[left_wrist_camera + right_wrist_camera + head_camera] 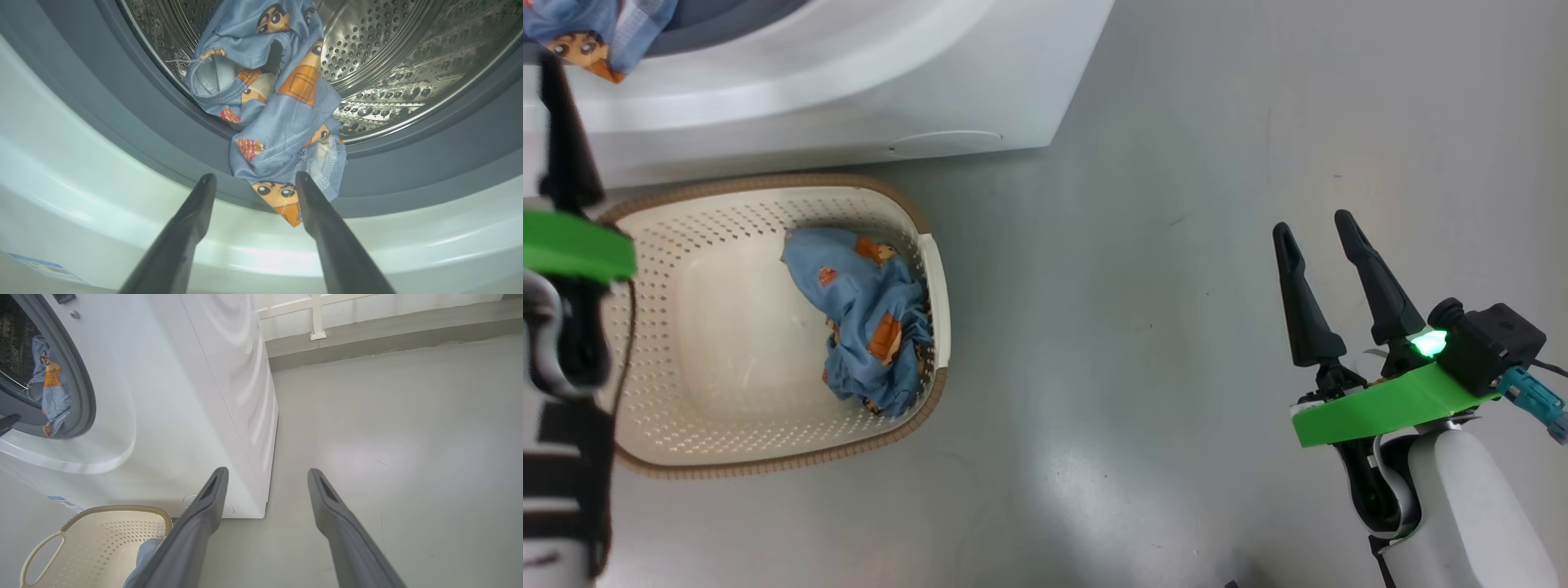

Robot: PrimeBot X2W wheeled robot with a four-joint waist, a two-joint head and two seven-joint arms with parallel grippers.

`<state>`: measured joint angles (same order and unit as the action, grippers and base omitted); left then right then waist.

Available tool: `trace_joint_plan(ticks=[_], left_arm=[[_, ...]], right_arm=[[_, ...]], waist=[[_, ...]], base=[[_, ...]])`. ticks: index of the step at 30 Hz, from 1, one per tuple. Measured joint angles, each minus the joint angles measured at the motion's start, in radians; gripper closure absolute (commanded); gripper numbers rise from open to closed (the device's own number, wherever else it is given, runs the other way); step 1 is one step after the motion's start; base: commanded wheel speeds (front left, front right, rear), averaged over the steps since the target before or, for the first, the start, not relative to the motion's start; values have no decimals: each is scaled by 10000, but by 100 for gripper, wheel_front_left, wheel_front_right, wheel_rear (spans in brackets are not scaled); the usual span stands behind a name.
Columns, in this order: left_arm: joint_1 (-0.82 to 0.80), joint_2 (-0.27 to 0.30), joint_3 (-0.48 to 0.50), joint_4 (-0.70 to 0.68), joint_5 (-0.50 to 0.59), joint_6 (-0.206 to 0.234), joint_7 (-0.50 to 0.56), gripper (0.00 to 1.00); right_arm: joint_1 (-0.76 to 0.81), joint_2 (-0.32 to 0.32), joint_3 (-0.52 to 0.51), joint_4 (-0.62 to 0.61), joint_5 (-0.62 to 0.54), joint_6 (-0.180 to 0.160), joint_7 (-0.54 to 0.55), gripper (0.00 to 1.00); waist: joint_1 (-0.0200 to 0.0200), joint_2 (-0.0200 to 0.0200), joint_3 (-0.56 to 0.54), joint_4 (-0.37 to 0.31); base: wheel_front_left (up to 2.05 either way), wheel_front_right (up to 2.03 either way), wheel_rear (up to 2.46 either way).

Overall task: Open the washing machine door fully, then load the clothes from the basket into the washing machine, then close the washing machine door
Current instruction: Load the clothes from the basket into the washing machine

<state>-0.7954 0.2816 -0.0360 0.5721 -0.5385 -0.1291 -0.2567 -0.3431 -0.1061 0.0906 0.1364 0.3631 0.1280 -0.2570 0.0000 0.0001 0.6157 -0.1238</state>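
Left hand (255,177) agape before the clothes (282,110)

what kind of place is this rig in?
Likely a laundry area, maybe a mock-up: a white front-loading washing machine on a bare grey floor, a perforated basket holding blue printed clothes beside it, another blue piece draped over the drum's lip.

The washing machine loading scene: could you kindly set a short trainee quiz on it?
1. True or false: the blue cartoon-printed cloth lies wholly inside the perforated steel drum.
2. What does the cream perforated plastic basket hold? A: nothing. B: a crumpled blue printed garment. C: a red towel.
3. Fill in: the right gripper, fingers apart, hovers over the grey ____.
Key: 1 false, it hangs over the grey gasket; 2 B; 3 floor.
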Motion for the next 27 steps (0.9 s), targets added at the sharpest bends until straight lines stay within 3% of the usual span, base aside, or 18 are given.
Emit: trace_joint_plan(ticks=[20,27], left_arm=[[4152,-777,777,-2953,704,0,2,0],[4870,-863,991,-3649,867,0,2,0]], right_arm=[[380,-153,-48,33,-4,0,0,0],[391,-167,-50,42,-4,0,0,0]], waist=[[0,0,-431,46],[0,0,-483,35]], base=[[0,0,0],[0,0,0]])
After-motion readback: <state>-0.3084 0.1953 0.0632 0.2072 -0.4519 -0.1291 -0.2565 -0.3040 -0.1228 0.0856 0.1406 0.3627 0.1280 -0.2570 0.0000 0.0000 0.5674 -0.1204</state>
